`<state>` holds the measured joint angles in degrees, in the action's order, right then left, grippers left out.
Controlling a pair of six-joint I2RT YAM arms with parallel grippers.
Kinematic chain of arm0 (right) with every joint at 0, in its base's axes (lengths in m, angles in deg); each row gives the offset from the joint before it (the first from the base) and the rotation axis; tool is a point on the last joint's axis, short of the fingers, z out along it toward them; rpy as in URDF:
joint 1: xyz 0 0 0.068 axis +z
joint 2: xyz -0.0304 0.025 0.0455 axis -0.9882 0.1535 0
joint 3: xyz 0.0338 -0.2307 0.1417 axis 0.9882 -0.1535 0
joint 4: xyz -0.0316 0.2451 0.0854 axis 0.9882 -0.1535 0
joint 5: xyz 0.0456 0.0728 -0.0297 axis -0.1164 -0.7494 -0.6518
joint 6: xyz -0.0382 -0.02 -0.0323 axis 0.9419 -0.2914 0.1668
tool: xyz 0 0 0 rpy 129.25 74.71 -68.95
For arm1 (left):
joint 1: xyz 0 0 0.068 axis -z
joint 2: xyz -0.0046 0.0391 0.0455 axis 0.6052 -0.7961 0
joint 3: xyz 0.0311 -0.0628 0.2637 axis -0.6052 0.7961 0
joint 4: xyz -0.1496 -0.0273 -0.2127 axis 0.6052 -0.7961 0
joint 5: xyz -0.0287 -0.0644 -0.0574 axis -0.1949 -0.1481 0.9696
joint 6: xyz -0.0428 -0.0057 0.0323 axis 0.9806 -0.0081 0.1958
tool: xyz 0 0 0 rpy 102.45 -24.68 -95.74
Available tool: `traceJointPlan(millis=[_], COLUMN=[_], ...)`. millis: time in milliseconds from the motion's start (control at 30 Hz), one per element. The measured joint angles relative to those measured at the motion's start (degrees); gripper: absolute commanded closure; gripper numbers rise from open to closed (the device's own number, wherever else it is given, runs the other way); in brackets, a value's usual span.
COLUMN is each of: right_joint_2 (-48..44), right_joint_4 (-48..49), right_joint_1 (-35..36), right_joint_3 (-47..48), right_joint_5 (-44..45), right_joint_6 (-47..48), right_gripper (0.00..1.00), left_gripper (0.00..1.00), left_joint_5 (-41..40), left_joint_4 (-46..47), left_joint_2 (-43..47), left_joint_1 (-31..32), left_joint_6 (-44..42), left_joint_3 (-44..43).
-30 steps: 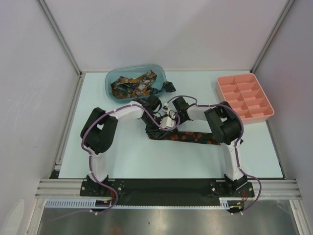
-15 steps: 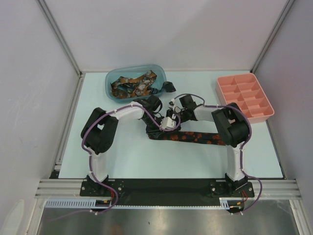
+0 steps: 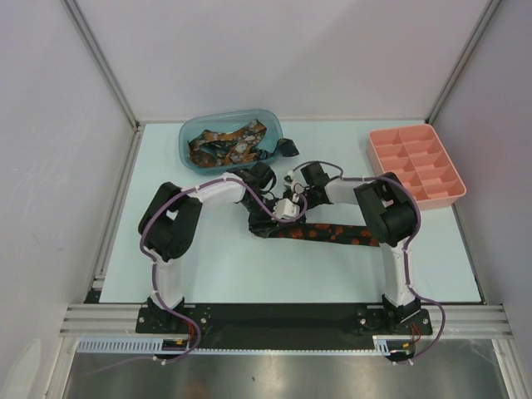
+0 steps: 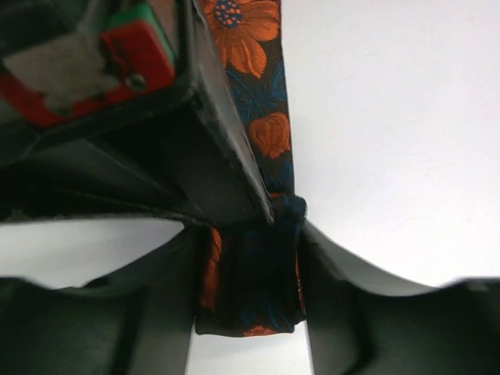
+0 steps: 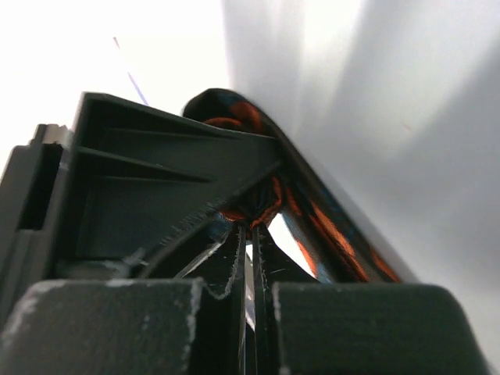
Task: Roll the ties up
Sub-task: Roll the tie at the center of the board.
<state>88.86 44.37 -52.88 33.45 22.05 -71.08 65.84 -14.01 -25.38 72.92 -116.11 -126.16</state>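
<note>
One tie, dark with orange-red flowers, lies flat across the middle of the table, its left end bunched between my two grippers. My left gripper is half open around that folded end; in the left wrist view the fabric fills the gap between its jaws. My right gripper comes in from the right, touching the same end. In the right wrist view its jaws are pressed almost together with tie fabric pinched at their tips. More ties lie in a blue bowl.
The blue bowl stands at the back, left of centre, with a dark tie end hanging over its right rim. A pink compartment tray stands at the back right. White walls close in the sides and back.
The right arm's elbow and wrist shifted slightly right and back, then eased a little left. The left gripper has opened wider, and the right has closed on the tie's left end. The tie has barely moved.
</note>
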Motion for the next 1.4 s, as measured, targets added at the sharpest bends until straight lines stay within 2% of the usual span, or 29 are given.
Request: traceJointPlan(millis=[33, 133, 333, 500, 633, 967, 1167, 1300, 1400], right_joint_2=[0.0, 0.0, 0.0, 0.1, 0.1, 0.1, 0.0, -0.2, -0.3], right_joint_4=[-0.9, -2.9, -7.2, -9.0, -9.3, -9.2, -8.5, -7.6, -7.4], right_joint_1=[-0.2, -0.7, -1.7, -1.9, -1.8, -1.8, -1.9, -2.0, -2.3], right_joint_3=[0.1, 0.3, 1.1, 1.6, 1.6, 1.5, 0.9, 0.2, 0.0], right_joint_5=[0.5, 1.6, 4.7, 5.9, 6.3, 6.4, 6.2, 6.0, 5.5], right_joint_6=[0.7, 3.0, 7.7, 9.7, 10.1, 10.1, 9.8, 9.4, 9.1], right_gripper=[1.00, 1.00, 1.00, 1.00, 1.00, 1.00, 1.00, 1.00, 0.91], left_gripper=[0.34, 0.27, 0.22, 0.30, 0.44, 0.53, 0.54, 0.62, 0.66], left_joint_5=[0.2, 1.2, 2.8, 3.4, 5.0, 5.9, 5.7, 5.0, 3.8], left_joint_4=[0.1, -0.2, 0.4, 1.6, 1.8, 0.9, 1.0, 0.8, 0.6], left_joint_2=[0.0, 0.0, 0.4, 0.5, 0.5, 0.1, -1.7, -2.0, -2.4], left_joint_1=[-0.1, -0.6, -3.4, -4.2, -3.9, -0.5, 1.4, 1.8, 2.3], left_joint_6=[0.1, 0.8, 2.8, 5.1, 7.0, 8.9, 9.0, 9.1, 9.0], left_joint_3=[0.1, 0.2, 0.7, 0.8, 0.3, -3.5, -5.1, -5.5, -6.0])
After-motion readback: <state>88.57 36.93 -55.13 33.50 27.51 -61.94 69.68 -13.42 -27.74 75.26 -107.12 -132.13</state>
